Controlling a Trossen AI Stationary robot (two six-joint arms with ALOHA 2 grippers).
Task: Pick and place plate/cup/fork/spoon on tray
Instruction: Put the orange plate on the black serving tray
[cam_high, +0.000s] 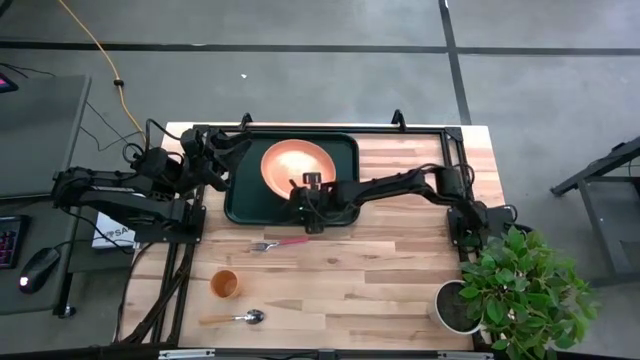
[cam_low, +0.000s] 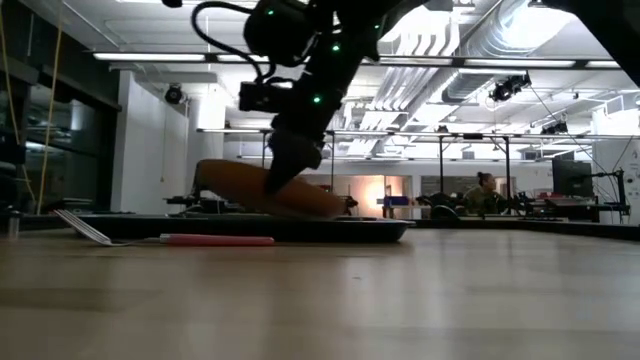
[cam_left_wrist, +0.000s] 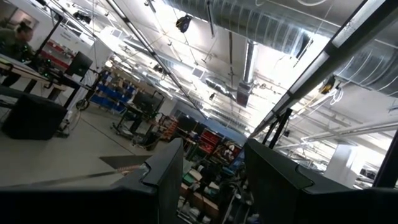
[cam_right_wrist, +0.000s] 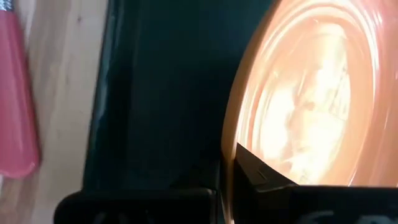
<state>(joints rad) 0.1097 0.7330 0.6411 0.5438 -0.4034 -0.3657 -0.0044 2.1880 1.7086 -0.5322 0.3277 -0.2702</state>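
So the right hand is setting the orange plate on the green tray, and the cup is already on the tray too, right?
Not quite. The cup stands on the bare table, well away from the tray, as the high view shows. The rest holds: the right hand grips the plate over the tray.

wooden table (cam_high: 400, 270), potted plant (cam_high: 510, 285), yellow cable (cam_high: 95, 50)

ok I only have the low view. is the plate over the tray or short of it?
Observer: Over it. The high view shows the plate inside the tray, with the right gripper clamped on the rim nearest the table's front.
Operator: cup and spoon?
Observer: The cup and the spoon sit on the table, off the tray, toward its front-left.
Operator: left arm?
Observer: Parked by the tray's left end, left gripper open.
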